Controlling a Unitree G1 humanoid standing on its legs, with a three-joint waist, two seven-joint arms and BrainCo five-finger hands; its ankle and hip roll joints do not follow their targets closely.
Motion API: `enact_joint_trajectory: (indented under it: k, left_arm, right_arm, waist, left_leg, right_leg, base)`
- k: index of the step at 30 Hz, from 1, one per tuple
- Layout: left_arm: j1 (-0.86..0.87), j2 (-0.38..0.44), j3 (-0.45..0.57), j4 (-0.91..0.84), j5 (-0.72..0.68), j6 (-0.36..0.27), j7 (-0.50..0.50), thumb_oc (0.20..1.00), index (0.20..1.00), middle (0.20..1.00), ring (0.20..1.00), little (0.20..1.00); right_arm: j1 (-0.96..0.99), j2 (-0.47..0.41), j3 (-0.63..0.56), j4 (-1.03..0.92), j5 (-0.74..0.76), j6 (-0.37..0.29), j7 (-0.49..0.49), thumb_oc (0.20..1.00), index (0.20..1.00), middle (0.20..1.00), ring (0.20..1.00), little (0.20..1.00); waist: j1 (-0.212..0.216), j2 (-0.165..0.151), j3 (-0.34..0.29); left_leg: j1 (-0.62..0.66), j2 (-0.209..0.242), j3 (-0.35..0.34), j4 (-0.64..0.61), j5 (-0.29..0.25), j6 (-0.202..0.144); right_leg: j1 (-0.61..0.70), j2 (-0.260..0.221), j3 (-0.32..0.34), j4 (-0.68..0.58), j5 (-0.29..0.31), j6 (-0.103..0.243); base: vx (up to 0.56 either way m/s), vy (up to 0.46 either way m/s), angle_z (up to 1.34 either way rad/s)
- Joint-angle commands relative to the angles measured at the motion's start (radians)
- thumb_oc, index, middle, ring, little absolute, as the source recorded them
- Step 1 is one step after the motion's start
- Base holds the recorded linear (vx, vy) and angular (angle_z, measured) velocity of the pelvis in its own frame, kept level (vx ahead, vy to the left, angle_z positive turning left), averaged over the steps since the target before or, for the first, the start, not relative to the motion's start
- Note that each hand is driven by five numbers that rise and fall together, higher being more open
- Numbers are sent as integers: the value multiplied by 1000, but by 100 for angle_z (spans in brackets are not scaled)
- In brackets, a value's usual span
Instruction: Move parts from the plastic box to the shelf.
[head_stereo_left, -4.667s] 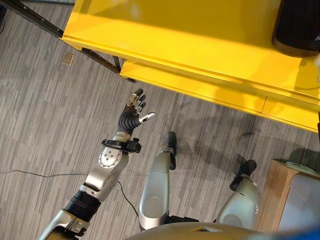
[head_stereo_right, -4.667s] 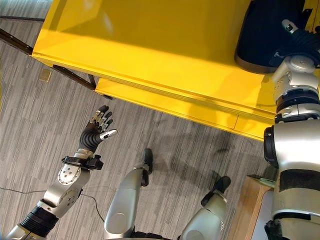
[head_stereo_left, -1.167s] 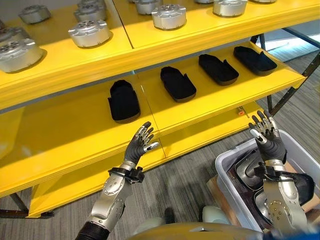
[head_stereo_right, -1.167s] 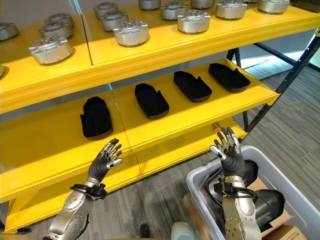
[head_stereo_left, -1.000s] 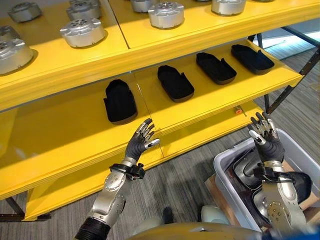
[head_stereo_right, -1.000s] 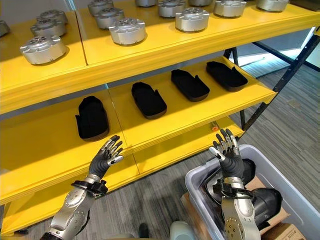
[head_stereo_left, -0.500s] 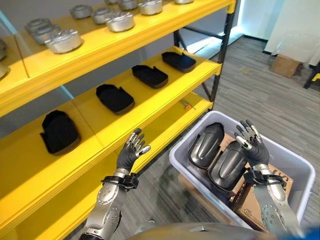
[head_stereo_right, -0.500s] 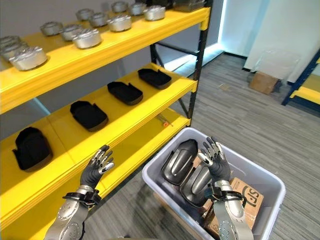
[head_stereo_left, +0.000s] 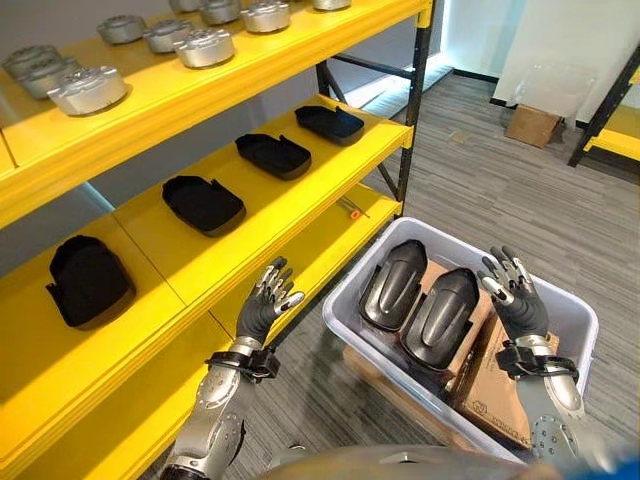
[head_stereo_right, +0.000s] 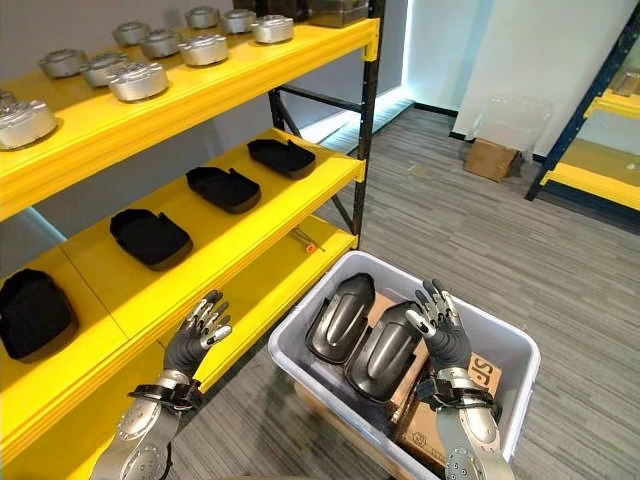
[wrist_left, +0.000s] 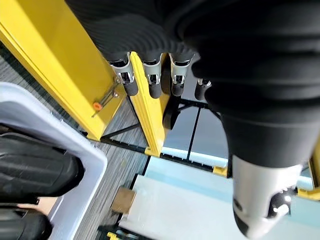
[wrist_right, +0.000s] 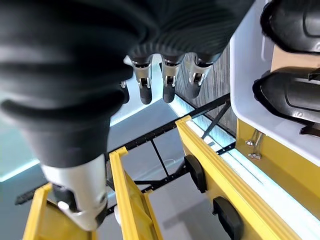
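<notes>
This is a storeroom or parts warehouse — yellow steel shelving (head_stereo_right: 250, 75) with dark uprights stands just beyond the left hand (head_stereo_right: 195, 335), its tiers lined with rows of silver round machined parts (head_stereo_right: 138, 80) and black moulded covers (head_stereo_right: 223, 187). Under the right hand (head_stereo_right: 440, 325) a grey plastic box (head_stereo_right: 520, 365) on a brown box-like stand holds two dark shell-like parts (head_stereo_right: 385, 355) and a cardboard carton (head_stereo_right: 480, 380). Well beyond that hand stand another yellow rack (head_stereo_right: 590, 175) and a small cardboard box (head_stereo_right: 490, 158) — stock kept on the floor.
</notes>
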Motion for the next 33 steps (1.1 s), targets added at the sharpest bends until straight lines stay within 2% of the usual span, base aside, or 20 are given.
enact_joint_trajectory:
  k: [1,3,4,5,7,8,9,10,11,12,14,16,17,18,20,22,25,29,33]
  left_arm:
    - [-47,44,41,-84,-33,-41,-16,1000,1000,1000,1000,1000]
    - [-49,39,36,-80,-39,-41,-17,1000,1000,1000,1000,1000]
    - [-49,32,34,-75,-40,-42,-19,1000,1000,1000,1000,1000]
    - [-49,32,34,-76,-40,-42,-19,1000,1000,1000,1000,1000]
    - [-57,22,30,-70,-46,-47,-15,1000,1000,1000,1000,1000]
    - [-58,18,25,-68,-49,-46,-12,1000,1000,1000,1000,1000]
    - [-53,15,22,-75,-54,-42,-18,1000,1000,1000,1000,1000]
    - [-49,15,20,-76,-55,-39,-21,1000,1000,1000,1000,1000]
    - [-48,15,20,-76,-55,-39,-21,1000,1000,1000,1000,1000]
    - [-45,18,18,-82,-52,-36,-18,1000,1000,1000,1000,1000]
    - [-48,19,19,-86,-49,-36,-14,1000,1000,1000,1000,1000]
    - [-50,15,17,-85,-50,-39,-22,1000,1000,1000,1000,1000]
    - [-55,16,17,-85,-52,-39,-29,1000,1000,1000,1000,1000]
    - [-55,16,17,-84,-52,-39,-29,1000,1000,1000,1000,1000]
    - [-78,26,6,-88,-54,-40,-34,1000,1000,1000,1000,1000]
    - [-99,44,-3,-85,-50,-44,-43,1000,1000,1000,1000,1000]
    - [-120,59,-4,-86,-43,-47,-36,1000,1000,1000,1000,1000]
    - [-146,71,-10,-82,-30,-50,-26,1000,1000,1000,1000,1000]
    - [-152,70,-11,-75,-20,-46,-20,1000,1000,1000,1000,1000]
  right_arm:
    - [-41,22,-74,-96,21,-58,-3,1000,1000,1000,1000,1000]
    - [-37,17,-82,-99,19,-59,-8,1000,1000,1000,1000,1000]
    - [-29,-5,-95,-98,-9,-62,-15,1000,1000,1000,1000,1000]
    - [-30,-5,-95,-99,-9,-62,-15,1000,1000,1000,1000,1000]
    - [-31,-28,-107,-89,-24,-67,-16,1000,1000,1000,1000,1000]
    - [-37,-37,-110,-79,-41,-69,-24,1000,1000,1000,1000,1000]
    - [-38,-39,-119,-79,-32,-75,-29,1000,1000,1000,1000,1000]
    - [-38,-37,-123,-75,-27,-76,-32,1000,1000,1000,1000,1000]
    - [-37,-38,-123,-75,-27,-76,-32,1000,1000,1000,1000,1000]
    - [-33,-35,-124,-70,-15,-82,-36,1000,1000,1000,1000,1000]
    - [-26,-39,-129,-66,-9,-85,-38,1000,1000,1000,1000,1000]
    - [-27,-45,-135,-65,-14,-83,-36,1000,1000,1000,1000,1000]
    - [-26,-40,-142,-65,-16,-82,-36,1000,1000,1000,1000,1000]
    - [-26,-40,-142,-65,-17,-82,-36,1000,1000,1000,1000,1000]
    - [-28,-33,-159,-65,-25,-82,-44,1000,1000,1000,1000,1000]
    - [-30,-10,-176,-66,-34,-75,-50,1000,1000,1000,1000,1000]
    - [-36,11,-171,-62,-42,-69,-54,1000,1000,1000,1000,1000]
    - [-40,24,-166,-60,-48,-63,-55,1000,1000,1000,1000,1000]
    - [-33,30,-173,-67,-49,-60,-52,1000,1000,1000,1000,1000]
  waist:
    - [12,-46,45]
    - [4,-40,50]
    - [-2,-42,69]
    - [-3,-43,73]
    - [4,-52,94]
    - [8,-54,97]
    - [1,-55,92]
    - [-8,-57,82]
    - [-6,-58,82]
    - [-6,-58,77]
    - [-7,-43,75]
    - [-18,-22,66]
    - [-26,-12,61]
    - [-23,-12,61]
    - [-31,-11,62]
    - [-33,-25,66]
    - [-31,-40,62]
    - [-29,-62,55]
    - [-28,-81,45]
  left_leg:
    - [7,55,-29,55,-37,-103]
    - [-2,79,-33,93,-17,-119]
    - [-50,115,-79,229,15,-138]
    - [-57,116,-64,229,29,-123]
    - [-112,96,-166,340,29,-117]
    - [-130,71,-230,334,45,-113]
    - [-132,99,-263,238,56,-109]
    - [-120,125,-258,174,68,-107]
    - [-113,124,-253,163,73,-108]
    - [-105,179,-277,90,120,-113]
    - [-85,203,-305,18,159,-133]
    - [-54,197,-295,1,115,-136]
    - [-42,198,-265,-4,90,-139]
    - [-39,198,-261,-5,89,-139]
    - [-28,174,-228,14,42,-134]
    - [-6,122,-170,17,-10,-124]
    - [2,81,-133,16,-39,-114]
    - [-4,46,-114,22,-61,-100]
    - [-13,34,-115,31,-70,-96]
  right_leg:
    - [73,52,-27,-107,77,-19]
    - [78,75,-16,-107,61,-36]
    - [94,117,10,-121,37,-72]
    - [85,115,-3,-118,50,-79]
    - [84,123,22,-113,37,-96]
    - [77,122,31,-109,35,-98]
    - [68,120,44,-95,29,-88]
    - [57,115,50,-91,33,-80]
    - [56,115,53,-90,32,-80]
    - [44,102,71,-70,29,-60]
    - [33,95,97,-57,20,-41]
    - [28,89,116,-48,20,-28]
    - [27,81,125,-39,22,-27]
    - [26,80,128,-38,22,-27]
    - [32,44,132,-30,39,-12]
    - [35,-17,143,-35,76,10]
    - [27,-62,145,-48,110,35]
    - [12,-97,135,-61,143,54]
    - [16,-109,125,-68,158,60]
  base:
    - [-7,-142,-9]
    - [-5,-220,-17]
    - [-72,-244,-26]
    - [-80,-250,-37]
    - [-74,-72,-41]
    - [-1,36,-51]
    - [57,112,-50]
    - [76,108,-31]
    - [111,156,-12]
    - [104,156,-14]
    - [101,179,-20]
    - [74,154,-29]
    - [64,126,-45]
    - [80,156,-48]
    - [84,224,-30]
    - [77,332,-10]
    - [33,216,-19]
    - [21,120,-9]
    - [37,45,3]
